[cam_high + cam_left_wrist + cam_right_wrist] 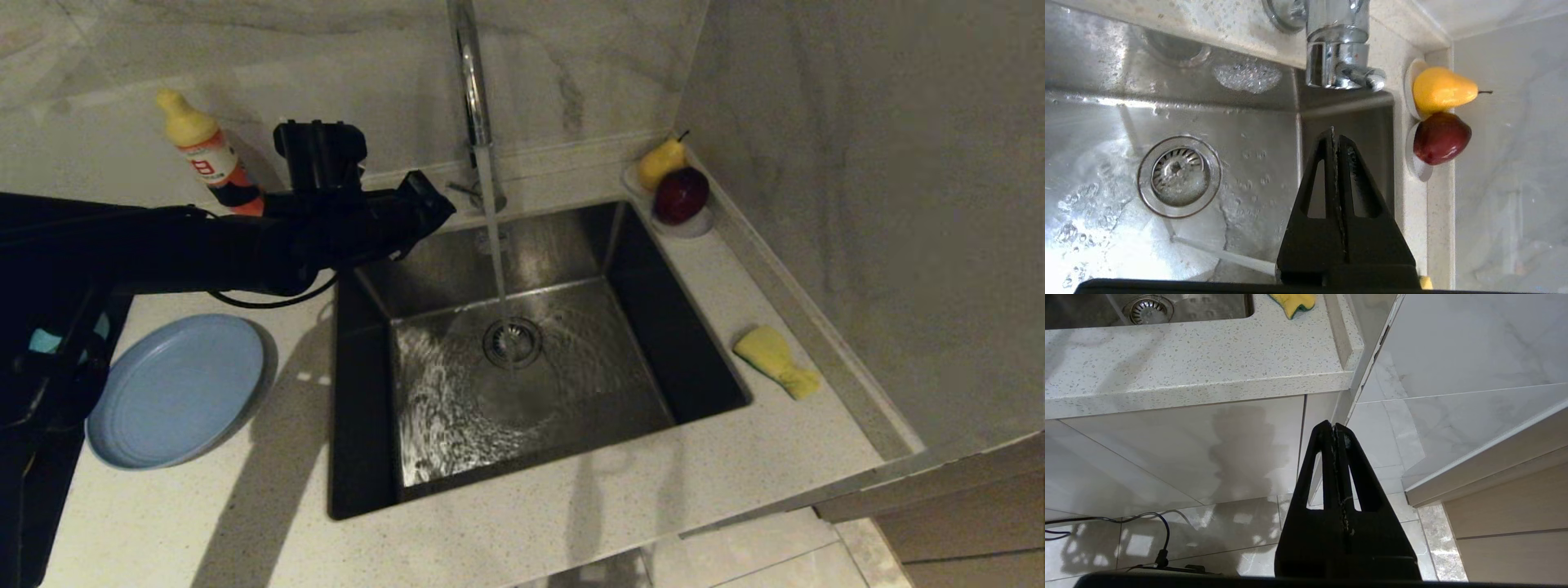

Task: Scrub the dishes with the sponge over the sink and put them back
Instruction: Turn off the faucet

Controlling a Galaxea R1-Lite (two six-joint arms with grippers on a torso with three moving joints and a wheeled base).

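The periwinkle-blue plate [175, 390] lies flat on the counter left of the sink [359, 408]. A teal-blue edge [42, 340] peeks out behind my left arm. The yellow sponge [775, 359] lies on the counter right of the basin, also seen as the sponge [1292, 302] in the right wrist view. My left gripper [437, 208] is shut and empty, held over the sink's back left corner, short of the faucet handle [1367, 77]; its tips [1336, 134] meet. My right gripper [1333, 426] hangs shut and empty below the counter edge, over the floor.
Water runs from the tall faucet [473, 90] onto the drain strainer [512, 341]. A soap bottle [204, 151] stands at the back left. A small dish with a pear [661, 161] and a red apple [682, 194] sits in the back right corner by the wall.
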